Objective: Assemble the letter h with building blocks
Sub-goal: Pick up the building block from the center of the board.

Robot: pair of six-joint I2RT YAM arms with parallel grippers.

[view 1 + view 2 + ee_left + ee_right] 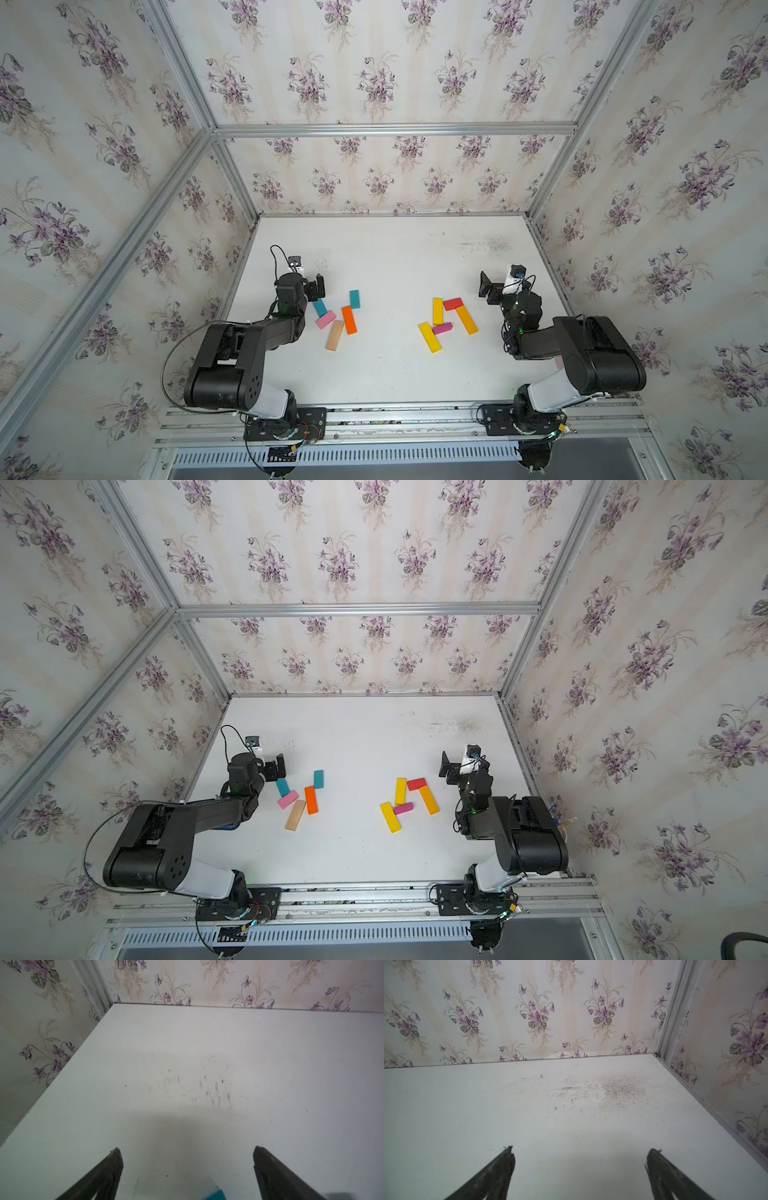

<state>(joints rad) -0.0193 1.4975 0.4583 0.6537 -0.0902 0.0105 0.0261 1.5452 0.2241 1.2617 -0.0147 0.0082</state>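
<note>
White tabletop, scuffed toward the back. Black left arm and right arm, folded at either side, wrists turned inward. Next, left gripper: hovers over the table with jaws spread as wide as they go, grips nothing, sits just beside a teal block. Opposite, right gripper: gapes just as wide, equally empty, near the red block but apart from it. Between them, building blocks: lie flat in two loose clusters, well apart, no h formed yet. By the left gripper: orange bar, plain wood bar, pink block touching the teal one, second teal block farther back. By the right: nearer yellow bar, farther yellow bar, amber bar touching the red, magenta block between the yellows.
</note>
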